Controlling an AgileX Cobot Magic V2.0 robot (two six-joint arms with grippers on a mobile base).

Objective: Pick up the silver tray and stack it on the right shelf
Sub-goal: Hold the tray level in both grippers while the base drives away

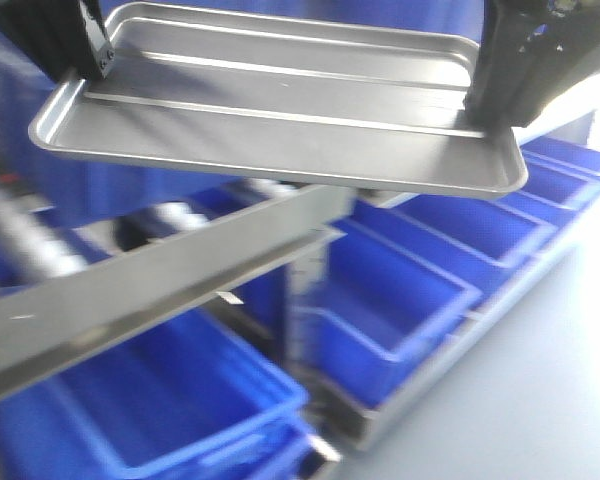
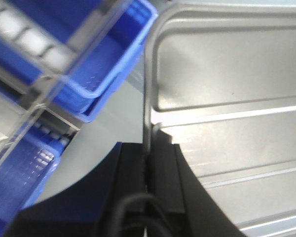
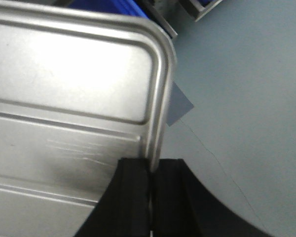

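Observation:
The silver tray (image 1: 280,120) hangs in the air near the top of the front view, level, its two raised ribs showing. My left gripper (image 1: 92,55) is shut on its left rim; in the left wrist view that gripper (image 2: 148,148) pinches the rolled edge of the tray (image 2: 237,98). My right gripper (image 1: 505,95) is shut on the tray's right rim, seen as the gripper (image 3: 152,168) clamping the tray's edge (image 3: 74,89) in the right wrist view. The right shelf (image 1: 150,280), with its wide steel front rail, lies below the tray.
Several blue bins (image 1: 410,270) sit in rows on the rack levels below, more of them (image 1: 150,410) at the lower left. White rollers (image 2: 34,39) run along a sloping rail. Grey floor (image 1: 540,380) lies to the right of the rack.

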